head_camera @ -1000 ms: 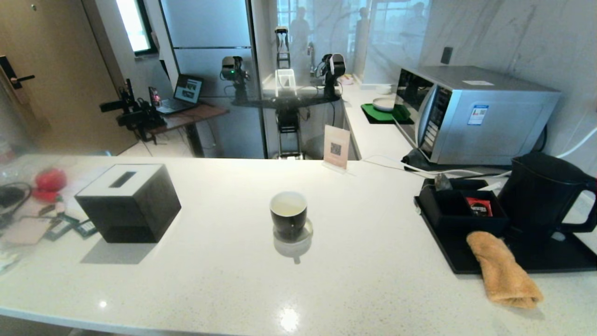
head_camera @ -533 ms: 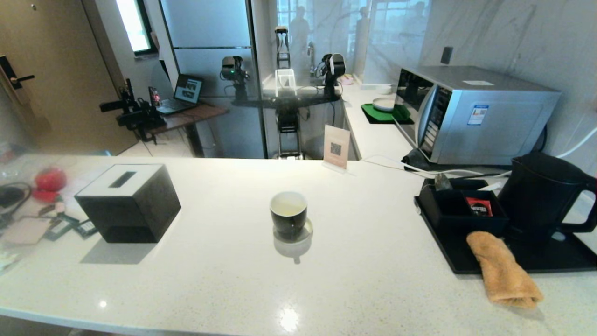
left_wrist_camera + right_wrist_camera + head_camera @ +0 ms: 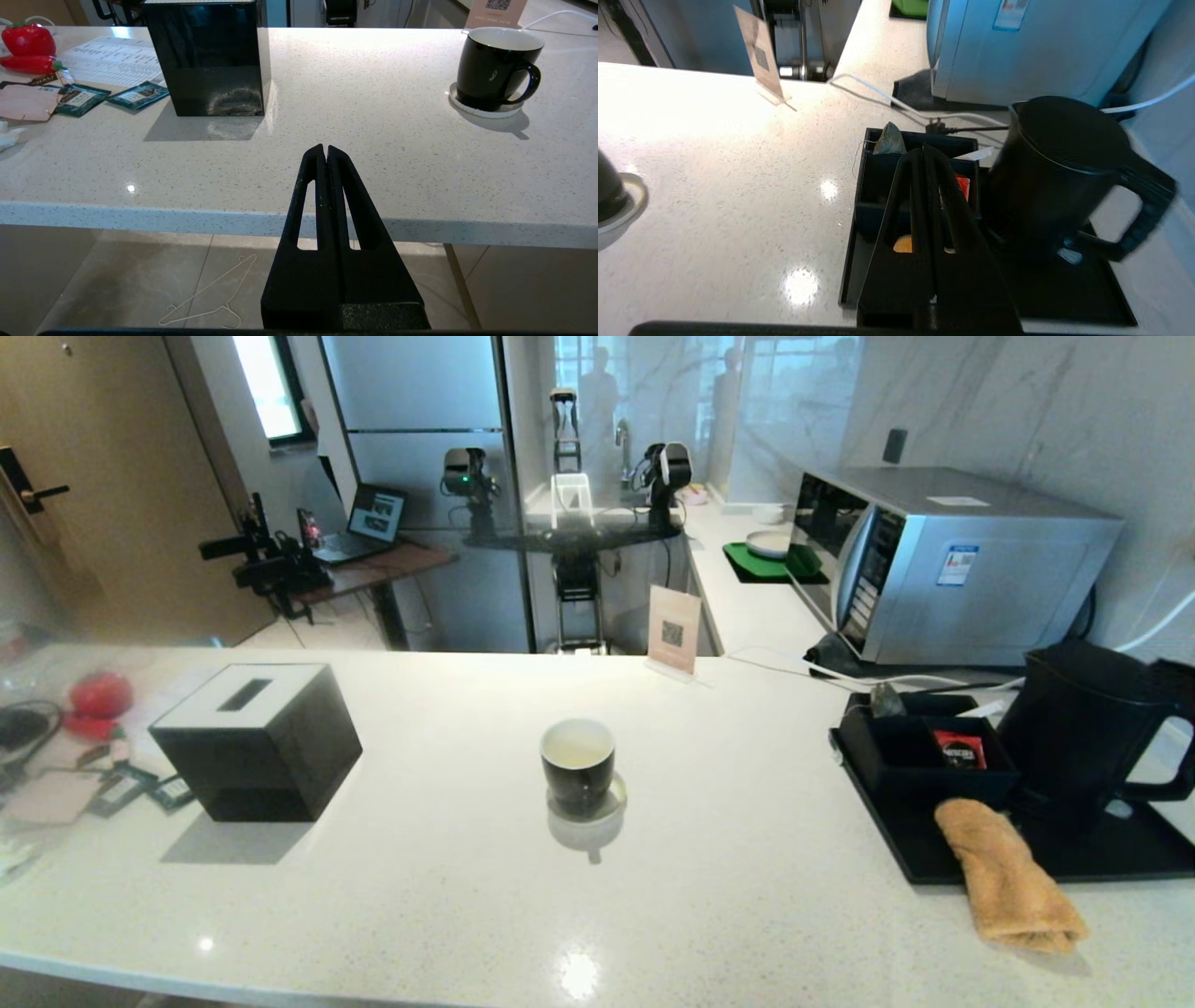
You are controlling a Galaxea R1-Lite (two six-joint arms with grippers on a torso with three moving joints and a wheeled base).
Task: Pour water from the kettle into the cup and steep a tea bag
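Observation:
The black cup [image 3: 578,767] with a white inside stands on a coaster mid-counter, also in the left wrist view [image 3: 495,70]; whether water is in it I cannot tell. The black kettle [image 3: 1088,733] stands on the black tray [image 3: 1102,859] at the right, handle to the right [image 3: 1057,177]. The grey-green tea bag [image 3: 885,702] leans on the far corner of the organiser box [image 3: 888,139]. My right gripper [image 3: 923,148] is shut and empty, above the tray's near side, left of the kettle. My left gripper [image 3: 325,148] is shut and empty, at the counter's front edge.
A black tissue box [image 3: 257,739] sits at the left, with packets and red toy peppers [image 3: 98,695] to the left of it. An orange cloth [image 3: 1008,877] lies over the tray's front edge. A red packet [image 3: 960,749] is in the organiser. Microwave [image 3: 943,565] and cables stand behind the tray.
A dark part of my right arm has come into the head view's right edge, beside the kettle's handle. Cup, kettle and tea bag have not moved.

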